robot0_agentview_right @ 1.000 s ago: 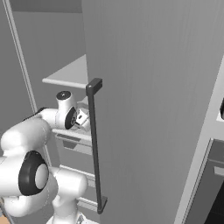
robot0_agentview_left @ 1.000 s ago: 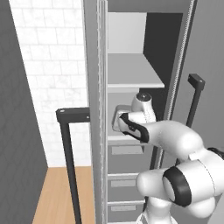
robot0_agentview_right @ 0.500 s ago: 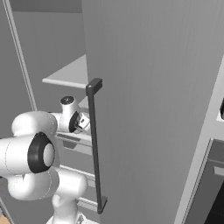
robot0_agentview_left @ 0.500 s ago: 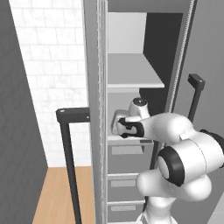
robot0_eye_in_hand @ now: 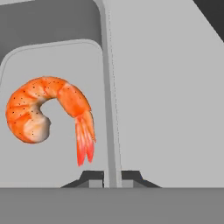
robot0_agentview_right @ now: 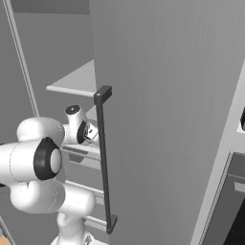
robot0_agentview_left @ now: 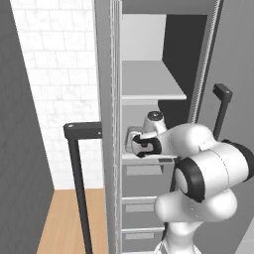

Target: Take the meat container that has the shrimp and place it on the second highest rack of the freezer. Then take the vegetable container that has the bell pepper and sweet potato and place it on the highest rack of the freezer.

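In the hand view an orange-pink curled shrimp [robot0_eye_in_hand: 46,109] lies on the floor of the light-grey meat container [robot0_eye_in_hand: 57,61]. My gripper [robot0_eye_in_hand: 111,177] is shut on the container's raised rim, one tip on each side of it. From the left base view the gripper [robot0_agentview_left: 139,146] holds the container [robot0_agentview_left: 131,137] inside the freezer [robot0_agentview_left: 163,39], just over the second highest rack [robot0_agentview_left: 149,158]; whether it rests on the rack I cannot tell. The highest rack [robot0_agentview_left: 149,84] above it is bare. The vegetable container, bell pepper and sweet potato are out of view.
The freezer's open door [robot0_agentview_right: 167,95] with its long dark bar handle [robot0_agentview_right: 104,158] stands close on the right of the arm. Grey drawers [robot0_agentview_left: 144,208] sit below the shelves. A second dark bar handle [robot0_agentview_left: 79,173] stands left, before a white tiled wall [robot0_agentview_left: 59,74].
The hand has moved slightly left and deeper into the freezer with the container, and the arm's big white links have swung up and forward behind it.
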Robot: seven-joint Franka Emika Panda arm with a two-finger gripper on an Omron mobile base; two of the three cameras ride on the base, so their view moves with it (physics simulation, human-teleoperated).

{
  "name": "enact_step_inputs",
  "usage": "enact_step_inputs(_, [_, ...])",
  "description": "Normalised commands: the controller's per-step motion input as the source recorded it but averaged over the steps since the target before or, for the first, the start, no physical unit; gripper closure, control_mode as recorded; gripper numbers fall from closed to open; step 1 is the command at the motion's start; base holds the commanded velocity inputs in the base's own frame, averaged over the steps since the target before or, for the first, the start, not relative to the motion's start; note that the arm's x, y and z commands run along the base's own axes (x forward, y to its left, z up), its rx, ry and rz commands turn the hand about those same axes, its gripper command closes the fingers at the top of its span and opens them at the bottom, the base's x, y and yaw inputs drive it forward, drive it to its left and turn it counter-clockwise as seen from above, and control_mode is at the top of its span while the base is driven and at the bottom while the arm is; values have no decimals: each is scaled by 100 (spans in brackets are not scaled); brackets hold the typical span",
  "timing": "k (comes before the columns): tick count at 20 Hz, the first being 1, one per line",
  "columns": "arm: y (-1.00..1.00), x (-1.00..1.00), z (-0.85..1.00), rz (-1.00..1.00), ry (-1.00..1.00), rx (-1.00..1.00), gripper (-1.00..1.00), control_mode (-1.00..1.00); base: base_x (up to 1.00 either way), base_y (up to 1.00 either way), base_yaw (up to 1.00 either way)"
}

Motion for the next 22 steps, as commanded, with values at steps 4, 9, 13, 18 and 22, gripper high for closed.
enact_step_inputs(4, [0,24,6,0,0,0,100,-100,0,0,0])
enact_step_inputs(9, [0,4,0,0,0,0,-100,-100,0,0,0])
enact_step_inputs(13, [0,0,0,0,0,0,-100,-100,0,0,0])
enact_step_inputs(18, [0,0,1,0,-7,0,-100,-100,0,0,0])
enact_step_inputs(22, [0,-49,13,0,-14,0,-100,-100,0,0,0])
